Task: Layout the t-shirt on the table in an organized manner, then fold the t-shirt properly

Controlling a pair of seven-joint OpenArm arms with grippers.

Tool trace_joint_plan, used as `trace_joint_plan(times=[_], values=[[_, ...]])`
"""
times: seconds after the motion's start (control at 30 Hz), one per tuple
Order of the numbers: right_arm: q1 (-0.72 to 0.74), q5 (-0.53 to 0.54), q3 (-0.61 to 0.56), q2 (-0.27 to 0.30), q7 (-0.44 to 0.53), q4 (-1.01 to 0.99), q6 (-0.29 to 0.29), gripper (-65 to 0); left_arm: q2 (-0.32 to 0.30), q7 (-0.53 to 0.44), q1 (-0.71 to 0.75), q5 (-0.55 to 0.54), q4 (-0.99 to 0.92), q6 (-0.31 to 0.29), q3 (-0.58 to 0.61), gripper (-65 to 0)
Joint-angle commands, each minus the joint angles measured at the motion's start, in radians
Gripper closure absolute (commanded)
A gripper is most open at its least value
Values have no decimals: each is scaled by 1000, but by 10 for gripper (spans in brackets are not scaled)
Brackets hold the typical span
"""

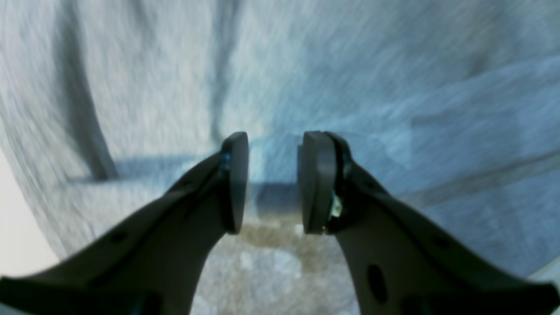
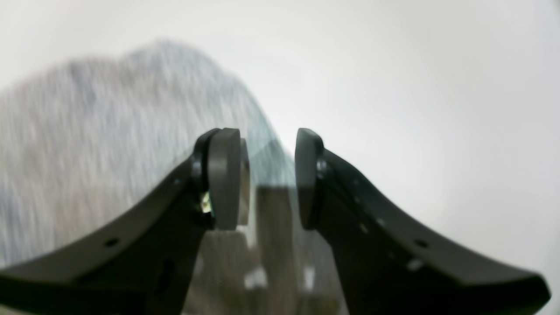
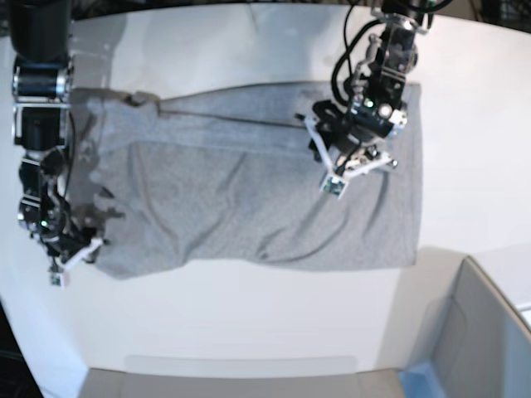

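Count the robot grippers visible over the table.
2. The left gripper is above the middle of the t-shirt; the right gripper is at the shirt's edge on the base view's left.

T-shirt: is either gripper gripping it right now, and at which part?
Neither. Both the left gripper and the right gripper show open jaws with nothing pinched, the right at the t-shirt edge, the left over its middle.

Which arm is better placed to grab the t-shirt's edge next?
Probably the right: its pincer hangs over the t-shirt edge beside bare table; the left pincer is over mid-fabric.
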Motion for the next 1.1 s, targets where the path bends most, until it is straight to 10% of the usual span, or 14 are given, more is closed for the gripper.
trace_joint_plan(times=[0.0,0.33,0.57,1.07], values=[[33,7,5,26,40,-15,-8,-214,1,-15,-13,7,18,5,-4,-218],[-17,5,-179,21,50,-61,-10,-204,4,-15,-19,7,21,5,-7,-218],[-56,5,-262,32,50,-30,-16,0,5,-15,-16,5,21,12,-7,-218],[-505,1,-261,193,52,820,-17,0,5,-15,-13,2,20,12,-2,-218]])
